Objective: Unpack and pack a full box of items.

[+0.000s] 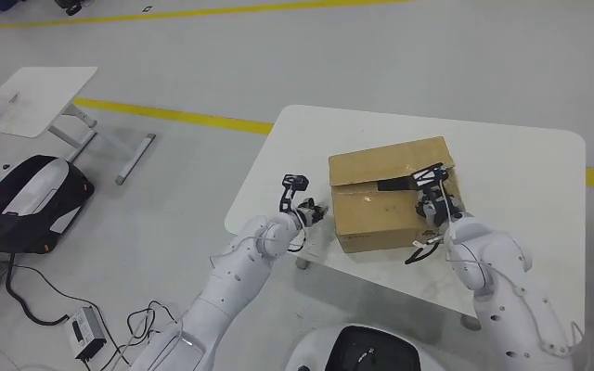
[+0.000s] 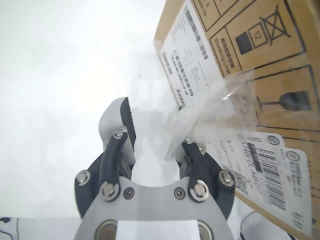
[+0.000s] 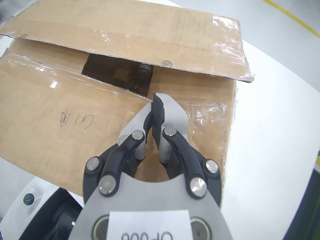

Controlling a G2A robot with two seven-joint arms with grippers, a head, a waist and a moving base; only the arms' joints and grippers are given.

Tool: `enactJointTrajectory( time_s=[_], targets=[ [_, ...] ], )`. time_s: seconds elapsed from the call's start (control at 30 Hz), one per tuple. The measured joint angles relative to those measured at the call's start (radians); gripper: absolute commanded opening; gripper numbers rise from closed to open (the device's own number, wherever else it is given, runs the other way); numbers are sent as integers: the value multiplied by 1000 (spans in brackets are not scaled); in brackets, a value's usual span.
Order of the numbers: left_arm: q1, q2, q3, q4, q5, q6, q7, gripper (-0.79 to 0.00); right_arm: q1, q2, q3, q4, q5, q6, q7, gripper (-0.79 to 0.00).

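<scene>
The cardboard box (image 1: 394, 190) sits on the white table (image 1: 529, 158), its top seam running lengthwise. A dark gap (image 3: 117, 72) opens just beyond the right gripper (image 3: 155, 101), whose tips are pinched together at the near flap's edge. The left gripper (image 2: 155, 121), fingers spread (loose tape (image 2: 212, 106) draped over one), hangs beside the labelled side wall (image 2: 262, 38) — so the right arm seems nearer the flaps.

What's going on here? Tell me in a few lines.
The robot is working on a cardboard box on the white table. Its right gripper sits over the box top, fingers shut, at the edge of the near flap beside a dark gap between the flaps. Its left gripper is beside the labelled side, fingers open, close to a loose strip of clear tape. The flaps are not yet folded open.
</scene>
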Motion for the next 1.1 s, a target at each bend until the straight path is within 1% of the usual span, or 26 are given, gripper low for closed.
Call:
enactJointTrajectory(
  time_s=[0.23, 0.37, 0.43, 0.53, 0.67, 0.73, 0.9, 1.1],
  targets=[
    [69, 6, -6, -105, 118, 126, 78, -785, 8, -3, -5, 20, -4, -7, 4, -785],
    [98, 7, -18, -146, 143, 184, 92, -785, 13, -5, -7, 31, -4, -10, 6, -785],
    [104, 5, -29, -157, 112, 200, 69, -785, 14, -6, -8, 35, -4, -12, 7, -785],
    [96, 3, -66, -155, -4, 208, -3, -785, 16, -8, -9, 38, -4, -13, 9, -785],
    [94, 4, -93, -154, -22, 239, 13, -785, 16, -8, -6, 43, -7, -16, 9, -785],
    [97, 2, -106, -163, -66, 247, 15, -785, 17, -9, -4, 46, -9, -16, 9, -785],
    [95, -1, -151, -169, -228, 241, -52, -785, 17, -9, 1, 48, -11, -17, 10, -785],
    [85, -1, -193, -148, -349, 256, -86, -785, 15, -10, 6, 48, -13, -21, 12, -785]
  ],
)
